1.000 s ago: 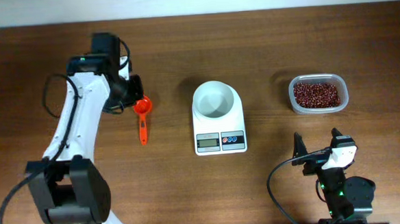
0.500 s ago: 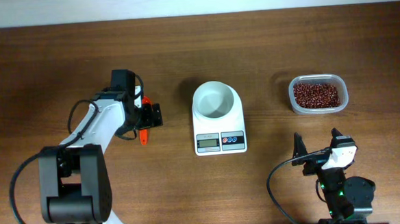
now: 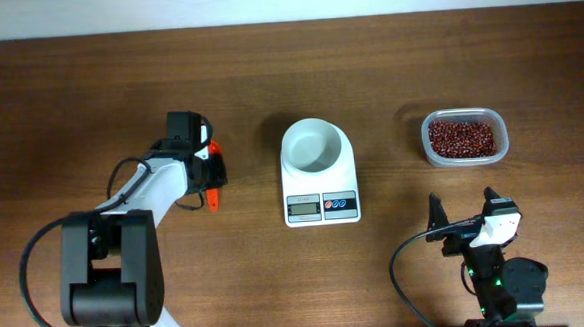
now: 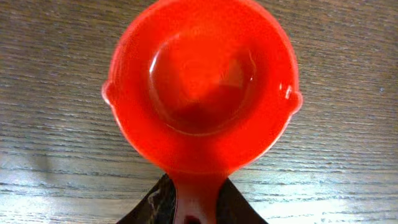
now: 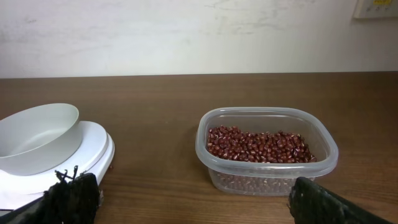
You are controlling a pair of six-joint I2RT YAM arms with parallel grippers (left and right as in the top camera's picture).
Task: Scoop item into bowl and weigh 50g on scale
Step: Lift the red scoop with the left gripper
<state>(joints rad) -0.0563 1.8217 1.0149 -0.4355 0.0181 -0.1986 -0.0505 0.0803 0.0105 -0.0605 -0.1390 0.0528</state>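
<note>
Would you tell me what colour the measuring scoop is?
The scoop is bright orange-red, seen best in the left wrist view.

You have one white bowl (image 3: 316,147), one scale (image 3: 321,195) and one clear plastic tub (image 3: 504,137) on the tabletop (image 3: 88,84). The scale carries one display (image 3: 301,207) and three round buttons: a red button (image 3: 331,202) and two blue buttons (image 3: 344,202). There is one red scoop (image 4: 202,87). The beans (image 3: 461,137) in the tub are too many and too small for you to count. Two arms are in view, the left arm (image 3: 143,191) and the right arm (image 3: 493,268).
</note>
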